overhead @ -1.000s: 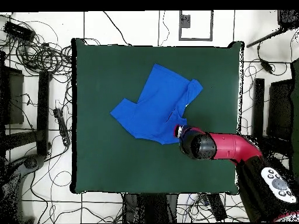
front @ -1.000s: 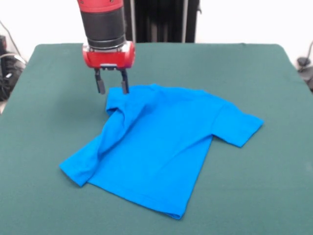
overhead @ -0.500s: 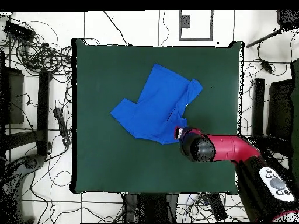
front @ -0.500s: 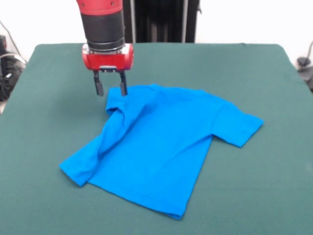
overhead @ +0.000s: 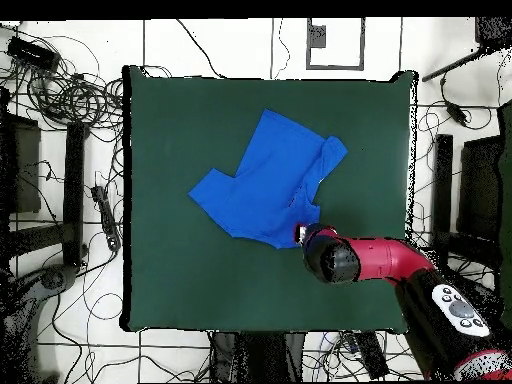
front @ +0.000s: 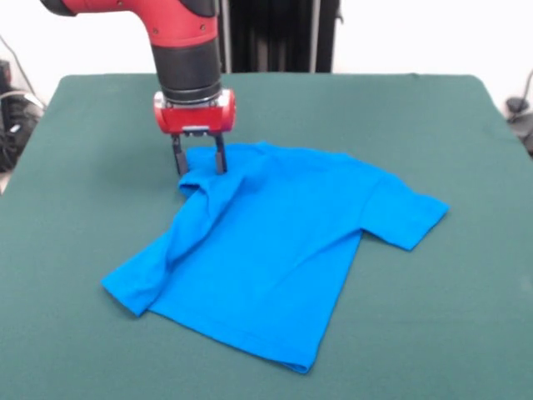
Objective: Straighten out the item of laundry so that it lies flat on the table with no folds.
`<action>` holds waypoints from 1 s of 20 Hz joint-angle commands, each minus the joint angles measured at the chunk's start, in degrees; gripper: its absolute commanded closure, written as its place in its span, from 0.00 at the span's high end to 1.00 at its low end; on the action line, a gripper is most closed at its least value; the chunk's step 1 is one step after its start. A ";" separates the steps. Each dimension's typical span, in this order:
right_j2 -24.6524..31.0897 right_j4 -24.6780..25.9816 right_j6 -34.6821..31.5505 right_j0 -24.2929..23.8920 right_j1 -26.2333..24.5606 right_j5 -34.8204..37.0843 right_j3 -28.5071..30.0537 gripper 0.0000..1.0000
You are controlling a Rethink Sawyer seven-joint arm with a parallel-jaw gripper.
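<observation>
The item of laundry (front: 275,242) is a bright blue T-shirt lying plain side up on the green table (front: 433,125). Its right sleeve lies flat; the left sleeve is folded over into a raised ridge running toward the shirt's near-left corner. My gripper (front: 198,165) stands open over the shirt's far-left corner, one finger on each side of the bunched cloth there, tips at cloth height. In the overhead view the shirt (overhead: 265,180) lies near the table's (overhead: 170,280) middle and the arm's head (overhead: 330,258) covers the gripper at the shirt's lower right corner.
Green felt surrounds the shirt on every side, widest at the near right and far right in the front view. Cables and stands (overhead: 70,100) lie on the floor around the table.
The gripper has moved right and lower, from just left of the shirt's corner to straddling the bunched cloth. The shirt has not moved.
</observation>
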State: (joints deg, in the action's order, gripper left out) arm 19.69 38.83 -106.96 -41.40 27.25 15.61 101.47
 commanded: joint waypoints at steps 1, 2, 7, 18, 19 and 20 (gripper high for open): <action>-1.61 3.36 -2.44 1.40 -3.19 -3.13 2.64 1.00; -1.55 3.34 -2.20 1.11 -3.22 -3.18 2.83 1.00; -0.68 2.96 -0.30 -0.59 -1.89 -1.84 4.11 1.00; 1.39 2.71 3.53 -4.02 0.62 1.66 4.67 1.00; 1.30 2.90 3.44 -4.10 0.54 1.44 4.80 1.00; 1.28 2.99 3.33 -4.05 0.41 1.38 4.76 1.00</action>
State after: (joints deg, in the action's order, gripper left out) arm 19.30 38.95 -106.97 -45.55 27.99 13.48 102.98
